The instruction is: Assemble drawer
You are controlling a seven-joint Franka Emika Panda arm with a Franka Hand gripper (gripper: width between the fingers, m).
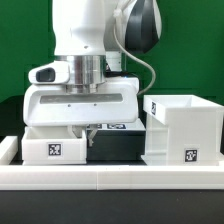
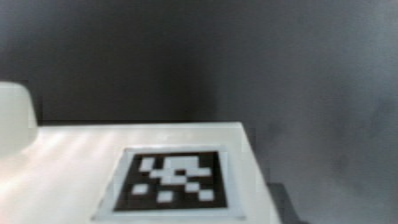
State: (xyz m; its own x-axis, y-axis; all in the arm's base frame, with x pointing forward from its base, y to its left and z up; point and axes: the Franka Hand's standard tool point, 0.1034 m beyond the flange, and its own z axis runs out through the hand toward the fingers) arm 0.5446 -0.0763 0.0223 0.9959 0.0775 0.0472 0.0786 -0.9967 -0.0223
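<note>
Nearest the exterior camera: long low rail (image 1: 110, 178), in front of the gripper (image 1: 88, 134) and lower, probably a stop to square parts against. Just behind: small tray (image 1: 55, 148), under the gripper and offset toward the exterior view's left, tag face to the camera, flat on the dark table (image 1: 115, 147). About level in depth, off the gripper's side toward the exterior view's right: tall casing (image 1: 185, 125), upright, opening seen at the top, apart from the tray with a dark tag-topped block between, likely parked there to receive the tray. Second tray not made out.

Then the gripper itself: body low over the tray's rim line, fingertips down by the tray corner toward the exterior view's right, which looks like a grasp on that wall. Fingers mostly hidden by body and tray, but nearly shut, most likely clamped on the tray wall.

Wrist view no help: only a white face with a tag (image 2: 173, 182) close below, likely the same tray, plus a pale blur (image 2: 15, 115) at the edge, not nameable.

Judged step: taking hold of the tray for a move toward the casing, no insertion yet.

Farthest: arm (image 1: 85, 30) straight up from the gripper, vertical for a top-down reach
</note>
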